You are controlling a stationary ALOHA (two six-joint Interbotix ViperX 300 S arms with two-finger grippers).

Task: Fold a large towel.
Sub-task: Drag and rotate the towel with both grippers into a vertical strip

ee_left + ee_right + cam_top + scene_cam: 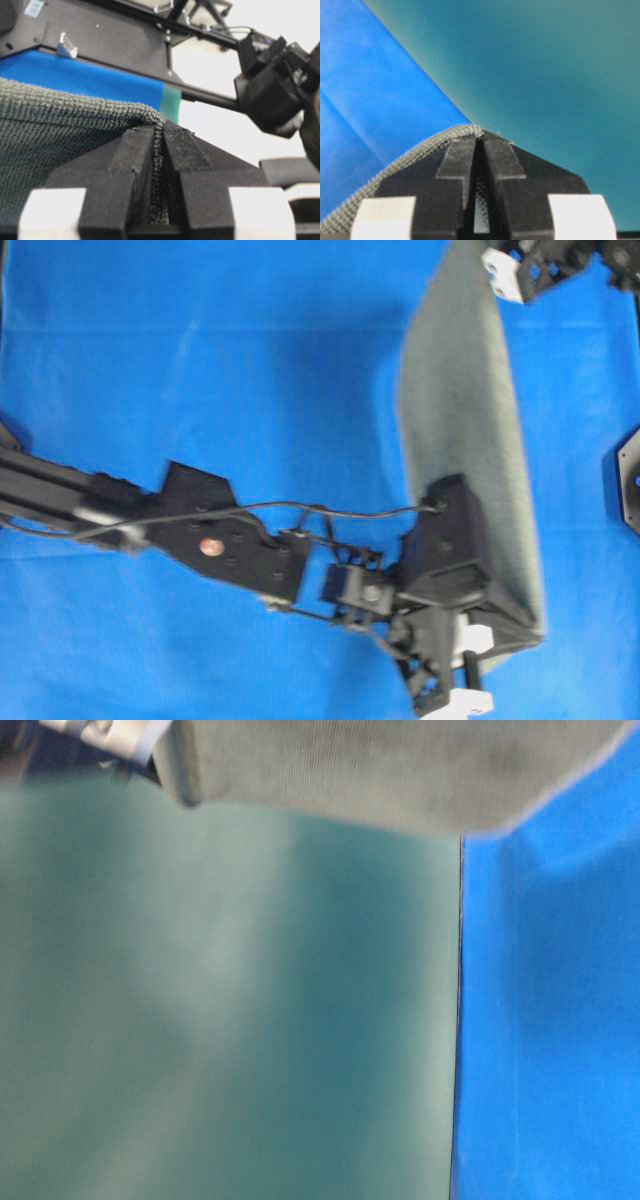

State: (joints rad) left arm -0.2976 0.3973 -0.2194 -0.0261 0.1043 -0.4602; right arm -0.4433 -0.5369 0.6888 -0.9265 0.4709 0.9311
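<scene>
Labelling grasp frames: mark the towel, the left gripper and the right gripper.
towel (pixel 465 420), overhead view, middle of the lifted cloth.
left gripper (pixel 161 150), left wrist view, between its fingertips.
right gripper (pixel 480 142), right wrist view, between its fingertips.

One towel (pixel 465 430), grey-green and fuzzy, is counted, together with one bright blue sheet (pixel 220 360) spread beneath it, two robot arms, and two hands, the left hand (pixel 159 137) and the right hand (pixel 479 137), each clamped onto a towel edge.
</scene>
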